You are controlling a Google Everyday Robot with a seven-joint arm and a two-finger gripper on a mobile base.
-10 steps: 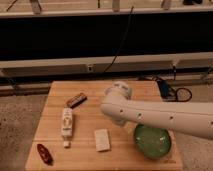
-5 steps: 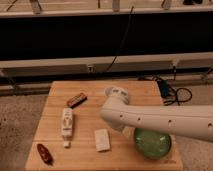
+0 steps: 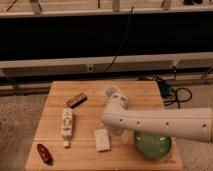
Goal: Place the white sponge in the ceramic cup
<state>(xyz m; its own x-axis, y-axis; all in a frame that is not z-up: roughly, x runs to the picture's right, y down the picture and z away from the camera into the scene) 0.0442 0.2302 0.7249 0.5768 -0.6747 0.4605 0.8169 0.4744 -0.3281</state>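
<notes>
So, the wooden table (image 3: 55,92) has the white arm (image 3: 165,125) reaching in from the right. Its gripper (image 3: 118,131) sits under the arm's left end, jaws spread, gripping nothing. The green bowl (image 3: 152,146) is near right. The white sponge (image 3: 102,140) lies flat just left of the gripper, and the ceramic cup (image 3: 112,93) stands farther back.
</notes>
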